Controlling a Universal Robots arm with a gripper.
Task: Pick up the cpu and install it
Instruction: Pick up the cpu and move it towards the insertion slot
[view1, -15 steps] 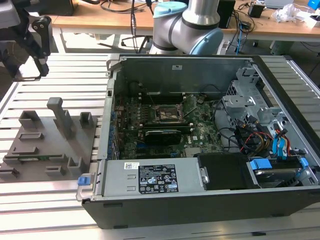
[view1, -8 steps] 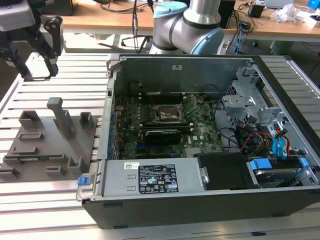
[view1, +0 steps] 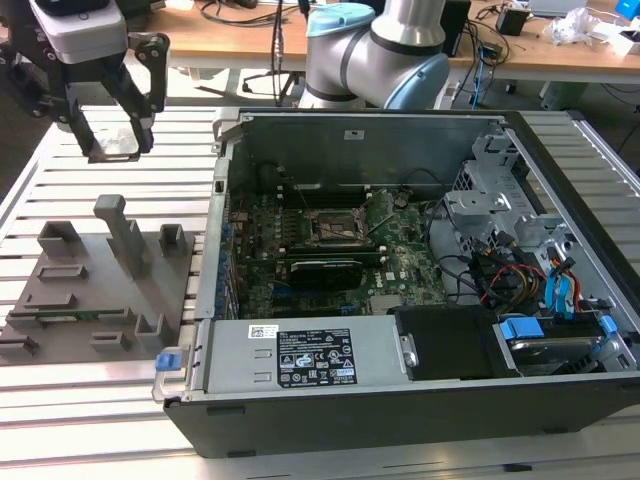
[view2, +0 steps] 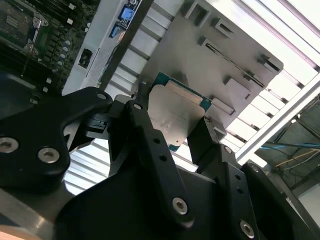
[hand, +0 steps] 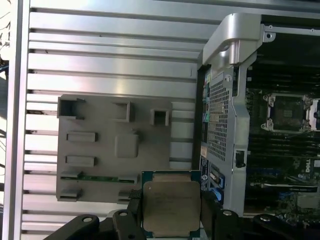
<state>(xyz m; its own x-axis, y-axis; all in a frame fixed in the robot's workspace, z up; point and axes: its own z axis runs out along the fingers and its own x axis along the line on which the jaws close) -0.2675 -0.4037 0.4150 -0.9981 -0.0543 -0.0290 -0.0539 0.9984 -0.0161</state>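
so, you had the cpu (hand: 171, 205) (view2: 177, 112) pinched between the two black fingers (hand: 210, 212) of the gripper (hand: 171, 216) (view2: 175, 125), one finger pressed on each of two opposite edges, with its dull silvery lid and thin green rim showing in both wrist views. the jaws were drawn in to the chip's width and clamped on it. in the exterior view the gripper (view1: 113, 135) hung in the air over the slatted metal table (view1: 100, 400), on the exterior view's left of the open computer case (view1: 400, 410), so the chip was lifted clear of every surface. below and near it lay the grey fixture plate (view1: 90, 290) (hand: 105, 150), flat on the table just beside the case's wall. the plate's shallow square recess (hand: 126, 146) held nothing, and a thin green board (hand: 100, 177) sat in one of its long slots. the black-framed socket (view1: 330, 228) (hand: 288, 111) sat on the motherboard (view1: 400, 265) inside the case, well apart from the chip and with the case wall between them. whether its frame was latched or raised, you could not tell. the arm's grey and blue joint (view1: 400, 50) stood behind the case, with a wooden desk (view1: 250, 40) beyond it.
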